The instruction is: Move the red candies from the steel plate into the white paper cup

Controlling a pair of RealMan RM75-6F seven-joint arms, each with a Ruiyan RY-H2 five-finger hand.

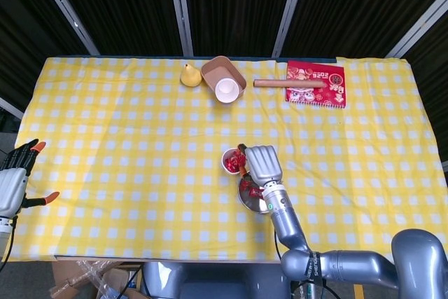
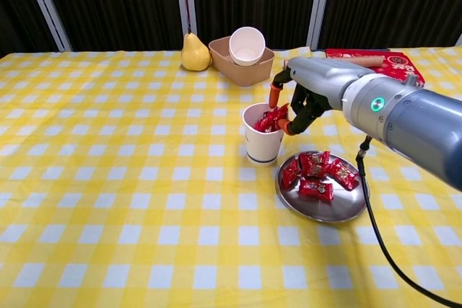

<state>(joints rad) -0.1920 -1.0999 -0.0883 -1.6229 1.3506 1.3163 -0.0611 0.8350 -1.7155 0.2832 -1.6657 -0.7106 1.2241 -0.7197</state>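
Note:
The white paper cup (image 2: 261, 146) stands mid-table with red candies (image 2: 270, 120) heaped at its rim. To its right lies the steel plate (image 2: 326, 209), with several red candies (image 2: 316, 171) on it. My right hand (image 2: 296, 102) hovers just right of the cup's mouth, fingers apart and nothing between them; one fingertip is close to the heaped candies. In the head view the right hand (image 1: 261, 164) covers part of the plate (image 1: 245, 196) beside the cup (image 1: 229, 162). My left hand (image 1: 15, 180) stays at the table's far left edge, fingers spread and empty.
A pear (image 2: 191, 53) and a tan bowl (image 2: 224, 61) holding another white cup (image 2: 246, 45) stand at the back. A red booklet (image 1: 316, 83) with a wooden roller (image 1: 287, 83) lies back right. The yellow checked cloth covers the whole table.

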